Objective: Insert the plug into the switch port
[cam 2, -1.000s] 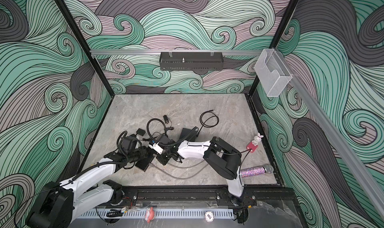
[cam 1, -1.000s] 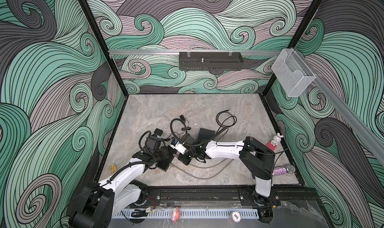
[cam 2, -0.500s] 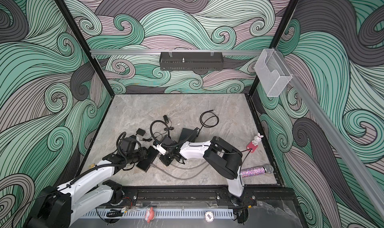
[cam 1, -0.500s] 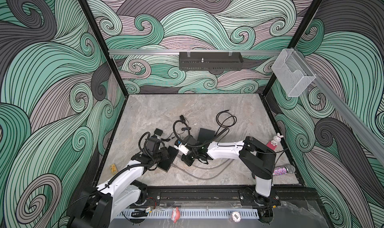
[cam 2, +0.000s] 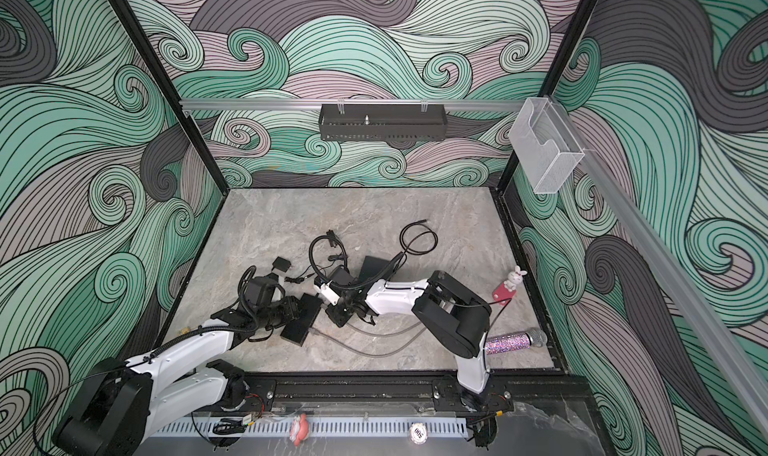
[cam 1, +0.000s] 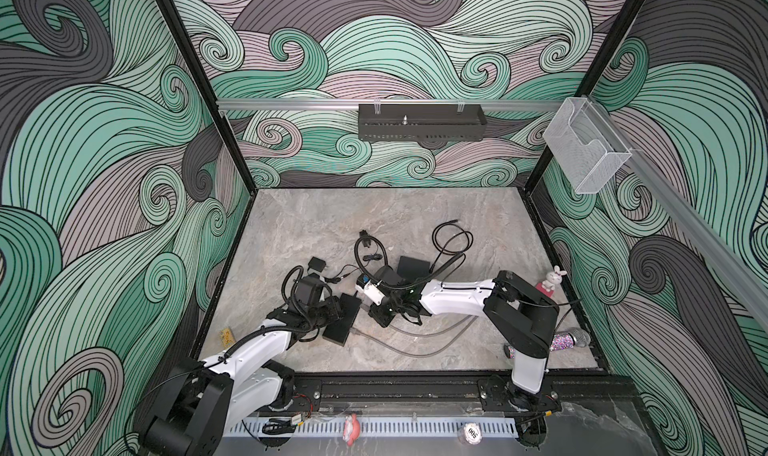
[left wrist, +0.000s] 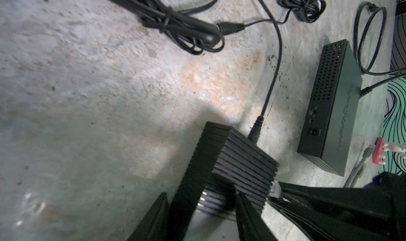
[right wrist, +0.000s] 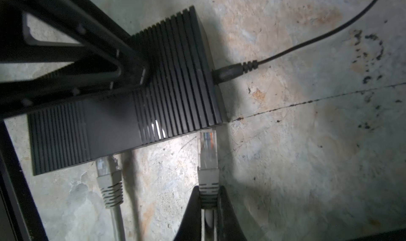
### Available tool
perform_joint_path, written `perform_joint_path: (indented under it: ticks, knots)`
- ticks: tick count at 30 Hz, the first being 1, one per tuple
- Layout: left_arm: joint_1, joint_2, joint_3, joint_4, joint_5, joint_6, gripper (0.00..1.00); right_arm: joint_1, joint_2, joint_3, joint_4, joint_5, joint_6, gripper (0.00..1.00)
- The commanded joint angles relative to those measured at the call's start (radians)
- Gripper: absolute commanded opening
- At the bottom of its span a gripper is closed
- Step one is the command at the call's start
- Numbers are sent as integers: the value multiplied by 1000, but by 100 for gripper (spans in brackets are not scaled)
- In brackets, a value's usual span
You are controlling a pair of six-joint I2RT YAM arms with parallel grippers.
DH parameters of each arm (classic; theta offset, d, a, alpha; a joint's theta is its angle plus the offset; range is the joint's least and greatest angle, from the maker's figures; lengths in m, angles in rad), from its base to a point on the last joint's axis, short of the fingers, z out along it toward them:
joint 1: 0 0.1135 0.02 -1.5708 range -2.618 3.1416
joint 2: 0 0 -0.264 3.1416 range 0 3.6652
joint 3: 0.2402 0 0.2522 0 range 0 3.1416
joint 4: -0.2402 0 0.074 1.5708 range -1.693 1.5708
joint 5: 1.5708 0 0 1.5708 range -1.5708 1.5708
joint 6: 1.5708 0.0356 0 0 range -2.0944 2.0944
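Nearest, the left gripper (left wrist: 201, 198) brackets the ribbed black switch (right wrist: 167, 75) lying on the surface (cam 1: 332, 217), its jaws part open around the switch's sides. Just beyond, the right gripper (right wrist: 208, 191) has its jaws narrow, pinching the grey Ethernet plug (right wrist: 207, 145) by its boot. The plug's tip is at the switch's port side, near a corner. Both grippers and the switch sit slightly rightward of a second ago.

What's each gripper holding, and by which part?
Right gripper: grey Ethernet plug, pinched at its boot. Left gripper straddles the black switch at one end; firm grip can't be confirmed.
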Motion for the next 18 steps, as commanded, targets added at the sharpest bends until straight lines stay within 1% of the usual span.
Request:
perform_joint_path:
  ticks: [1, 5, 7, 12, 18]
  knots:
    - [-12, 37, 15, 17, 34, 16, 46, -4, -61, -32, 7, 9, 1, 0]
    - [-15, 103, 41, 36, 49, 54, 45, -4, -108, -83, 14, 18, -24, 0]
    - [-15, 125, 54, 26, 48, 66, 44, -3, -125, -105, 25, 3, -41, 0]
    - [-14, 136, 55, 18, 39, 81, 44, 0, -141, -118, 20, -27, -59, 0]
    - [-14, 139, 61, -1, 38, 102, 42, 4, -127, -99, 9, -34, -80, 0]
